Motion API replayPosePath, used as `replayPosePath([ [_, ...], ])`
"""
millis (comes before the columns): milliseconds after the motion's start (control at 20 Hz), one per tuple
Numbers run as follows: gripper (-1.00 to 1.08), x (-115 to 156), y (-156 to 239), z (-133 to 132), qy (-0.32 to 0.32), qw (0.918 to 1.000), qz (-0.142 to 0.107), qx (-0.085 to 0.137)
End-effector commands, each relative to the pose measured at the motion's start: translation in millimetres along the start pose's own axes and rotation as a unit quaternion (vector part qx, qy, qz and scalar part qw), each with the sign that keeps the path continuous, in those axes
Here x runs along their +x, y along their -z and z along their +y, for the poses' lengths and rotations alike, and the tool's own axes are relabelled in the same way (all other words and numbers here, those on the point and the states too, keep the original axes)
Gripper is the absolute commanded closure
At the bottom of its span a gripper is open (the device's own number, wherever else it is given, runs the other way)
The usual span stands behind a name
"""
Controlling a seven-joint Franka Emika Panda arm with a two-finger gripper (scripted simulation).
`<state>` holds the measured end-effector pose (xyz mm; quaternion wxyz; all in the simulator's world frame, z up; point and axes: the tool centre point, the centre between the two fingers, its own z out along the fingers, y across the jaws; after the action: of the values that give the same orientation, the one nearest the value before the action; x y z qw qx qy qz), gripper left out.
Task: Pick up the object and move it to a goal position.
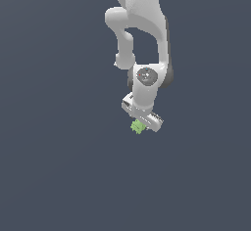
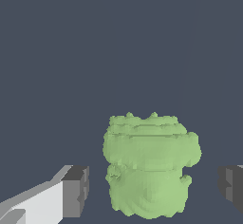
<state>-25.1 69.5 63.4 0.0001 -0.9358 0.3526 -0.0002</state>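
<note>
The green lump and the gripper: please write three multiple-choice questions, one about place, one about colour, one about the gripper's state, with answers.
1. Where is the lump in the wrist view?
A. between the two fingers
B. outside both fingers
C. on top of one finger

2. What colour is the lump?
A. red
B. light green
C. yellow

3. How does the gripper stand?
A. shut with nothing in it
B. open, a gap on each side of the lump
C. not in view

Answers: 1 A, one finger shows on each side of it. 2 B, both views show light green. 3 B, dark background separates each pad from the lump.

The light-green lump [image 2: 149, 166] sits between the gripper's [image 2: 154, 187] 2 spread fingers [image 2: 76, 190], untouched.
</note>
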Motion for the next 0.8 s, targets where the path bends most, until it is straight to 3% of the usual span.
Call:
replayPosePath([
  [0,-0.92,-0.4,-12.6,0.6,-0.001,1.0000,0.000,0.000],
  [350,-0.92,0.0,-26.3,-0.4,-0.001,1.0000,0.000,0.000],
  [400,1.08,0.0,-26.3,-0.4,-0.001,1.0000,0.000,0.000],
  [750,1.08,0.0,-26.3,-0.4,-0.001,1.0000,0.000,0.000],
])
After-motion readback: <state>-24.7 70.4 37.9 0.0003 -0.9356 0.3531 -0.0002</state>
